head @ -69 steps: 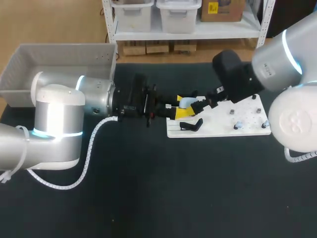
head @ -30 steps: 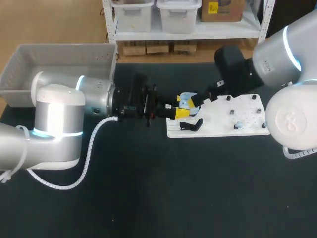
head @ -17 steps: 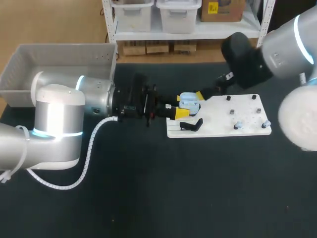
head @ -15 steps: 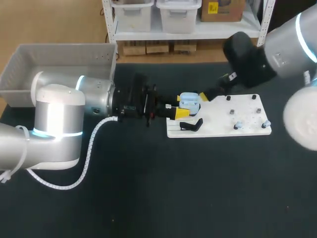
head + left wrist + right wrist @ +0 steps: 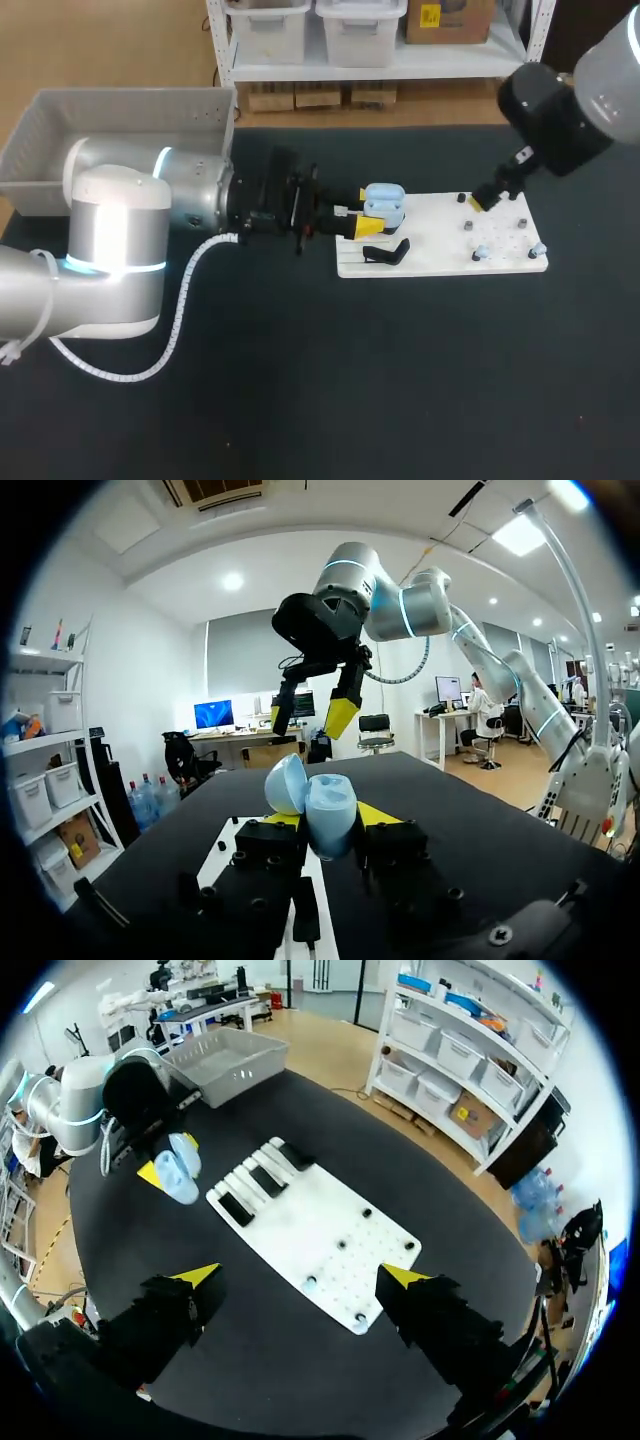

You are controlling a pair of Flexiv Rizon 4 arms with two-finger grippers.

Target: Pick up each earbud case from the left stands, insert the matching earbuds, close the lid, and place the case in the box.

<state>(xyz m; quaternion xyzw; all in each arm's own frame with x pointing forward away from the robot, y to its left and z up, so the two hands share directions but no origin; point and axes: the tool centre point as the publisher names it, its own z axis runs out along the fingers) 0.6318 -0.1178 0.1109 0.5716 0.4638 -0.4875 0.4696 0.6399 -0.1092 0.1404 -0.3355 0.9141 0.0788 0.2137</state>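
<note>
The work surface is a black table (image 5: 320, 400). A grey box (image 5: 40, 120) sits at its far left corner. A white board (image 5: 440, 262) lies on the right half of the table.

**Left arm.** The arm comes in from the left and lies low over the table. The left gripper (image 5: 366, 211) is at the left edge of the white board. It is clenched on the light-blue earbud case (image 5: 385, 203), with 1 yellow tip on each side of the case body. In the left wrist view the case (image 5: 322, 810) sits between the fingers with its lid open, the lid tilted to one side. The case is held above the board, clear of the box.

**Right arm.** The arm comes in from the upper right. The right gripper (image 5: 482, 202) hangs above the far right part of the board, well apart from the case. The right wrist view shows its 2 fingers (image 5: 198, 1276) spread wide, released.

**On the board.** A black stand (image 5: 385, 252) lies near the left end, just beside the held case. 2 small light-blue earbuds (image 5: 480, 252) rest near the right end, among several dark pegs (image 5: 468, 227).
</note>
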